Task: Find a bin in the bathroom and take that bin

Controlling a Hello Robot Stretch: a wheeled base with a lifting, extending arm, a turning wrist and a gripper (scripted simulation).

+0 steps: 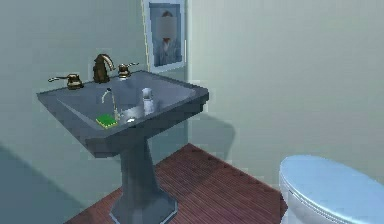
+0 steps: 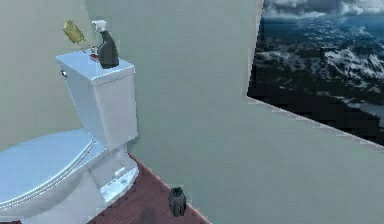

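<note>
Probably the bin is the small dark container [image 2: 177, 201] standing upright on the floor [image 2: 140, 208]. It is near the toilet [image 2: 100, 105], off the base on the tank side, close by the wall [image 2: 200, 140]. It is too small here to make out a rim or lid.

By its look it should be light and stiff, likely with smooth sides that could slip, and it would tip easily if nudged. The upper edge, or the narrow body just under it, seems the best place to take hold. The approach should come from the floor side, since the wall crowds it behind.

The end effector's state cannot be told from these pictures.

On the toilet's tank stand a dark spray bottle [image 2: 107, 48] and a yellowish thing [image 2: 73, 31]. Farther along the wall from the toilet hangs a large seascape picture [image 2: 320, 60]. Across the floor from the toilet stands a dark pedestal sink [image 1: 150, 125].
</note>
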